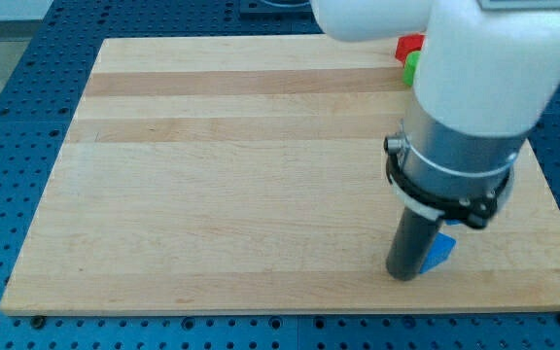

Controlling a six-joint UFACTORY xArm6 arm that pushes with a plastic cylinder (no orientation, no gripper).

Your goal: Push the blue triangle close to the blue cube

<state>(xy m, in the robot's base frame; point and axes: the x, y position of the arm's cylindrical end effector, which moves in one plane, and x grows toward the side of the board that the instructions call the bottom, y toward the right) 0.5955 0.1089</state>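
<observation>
- My tip [403,275] stands on the wooden board [222,175] near the view's bottom right, touching or just beside the blue block.
- The rod carries no jaws, so nothing opens or closes; it only presses sideways.
- The blue block [441,251], wedge-like and probably the blue triangle, shows only at the rod's right side, partly hidden behind it.
- I cannot see a blue cube; the arm covers much of the right side.
- At the view's top, a red block [409,45] sits on the far edge, with a green block [410,66] touching just below it, both partly behind the arm.
</observation>
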